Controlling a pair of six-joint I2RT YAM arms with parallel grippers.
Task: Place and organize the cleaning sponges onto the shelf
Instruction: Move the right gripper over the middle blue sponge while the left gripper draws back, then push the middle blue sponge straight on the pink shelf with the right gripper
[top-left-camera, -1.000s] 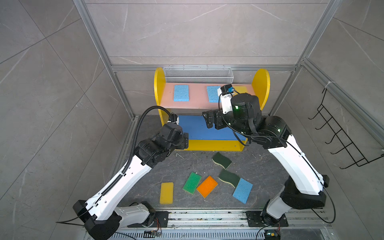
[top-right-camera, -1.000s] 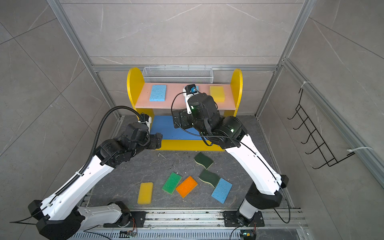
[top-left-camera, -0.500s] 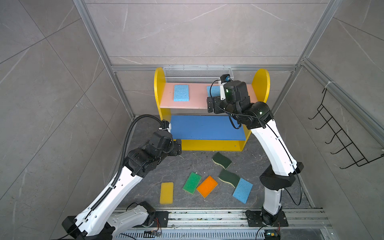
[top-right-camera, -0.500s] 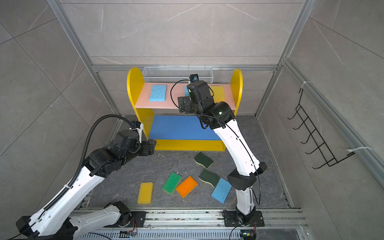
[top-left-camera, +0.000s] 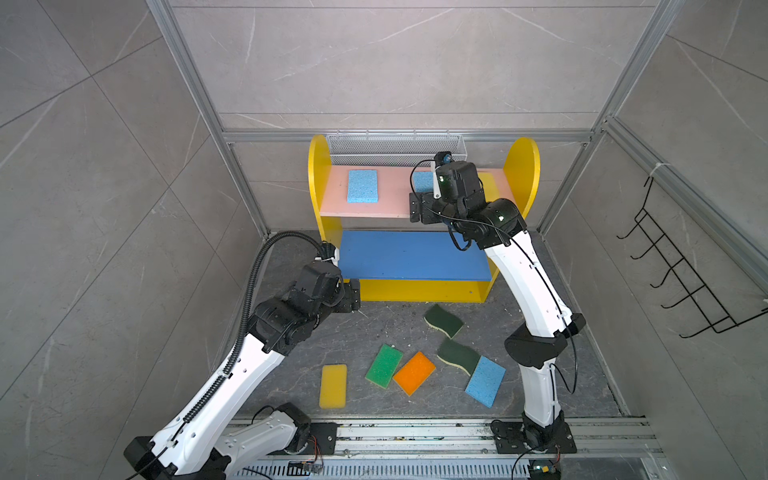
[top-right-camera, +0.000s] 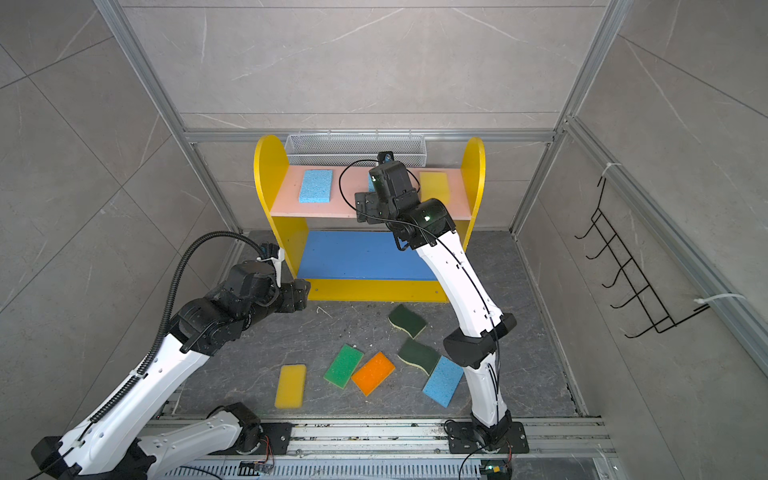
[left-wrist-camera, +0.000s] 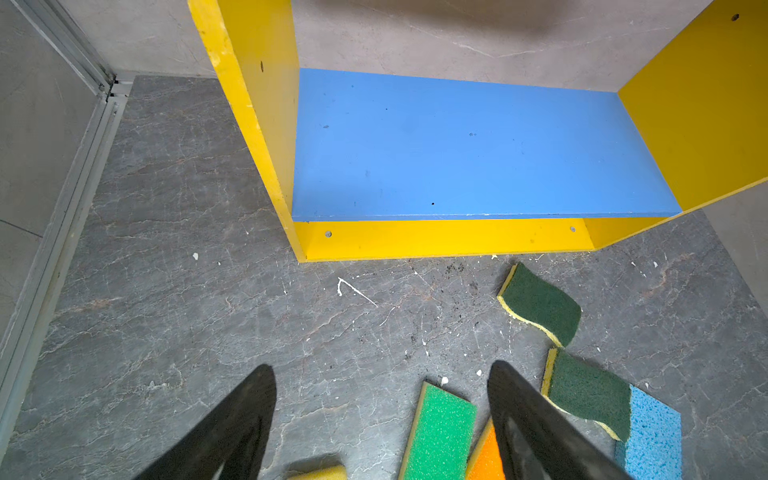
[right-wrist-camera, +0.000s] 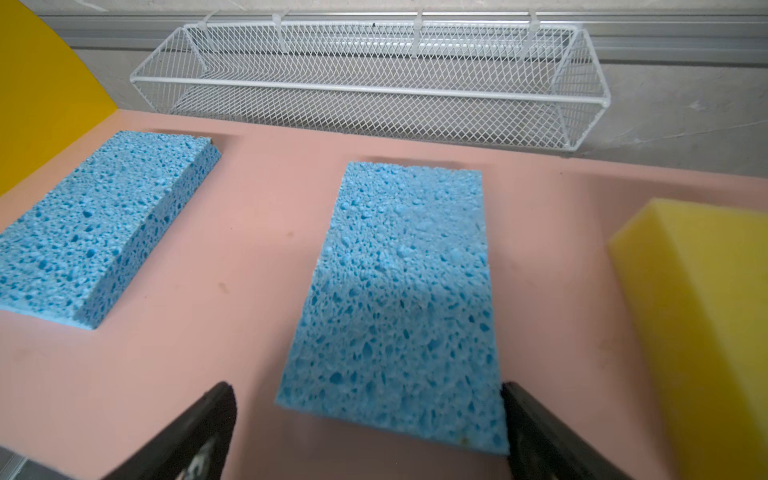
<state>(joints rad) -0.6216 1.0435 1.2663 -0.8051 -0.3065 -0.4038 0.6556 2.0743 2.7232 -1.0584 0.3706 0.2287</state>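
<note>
Right gripper (right-wrist-camera: 365, 386): jaws spread wide, nothing pinched. It's low over the front edge of the pink top board (right-wrist-camera: 249, 270) of the shelf (top-left-camera: 320, 174). A light blue sponge (right-wrist-camera: 399, 299) lies flat on that board. Its near end is in the gap between my fingers and the rest runs straight ahead. One finger is just beside its corner; can't tell if it touches. A second light blue sponge (right-wrist-camera: 104, 224) lies flat on the same board toward my left arm's side, and a yellow sponge (right-wrist-camera: 706, 311) is just off the opposite side. White mesh basket (right-wrist-camera: 374, 79) ahead, behind the board.

Left gripper (left-wrist-camera: 381, 365): jaws spread, holding nothing, up off the floor near the shelf's front corner. Blue middle board (left-wrist-camera: 457, 145) ahead.

On the floor below:
- green sponge (left-wrist-camera: 440, 432) and orange sponge (left-wrist-camera: 484, 453), side by side and touching
- dark green wavy sponge (left-wrist-camera: 540, 305), out toward my right arm
- second dark green wavy sponge (left-wrist-camera: 590, 395), overlapping the edge of a third light blue sponge (left-wrist-camera: 652, 440)
- second yellow sponge (top-left-camera: 333, 386), back toward my base
</note>
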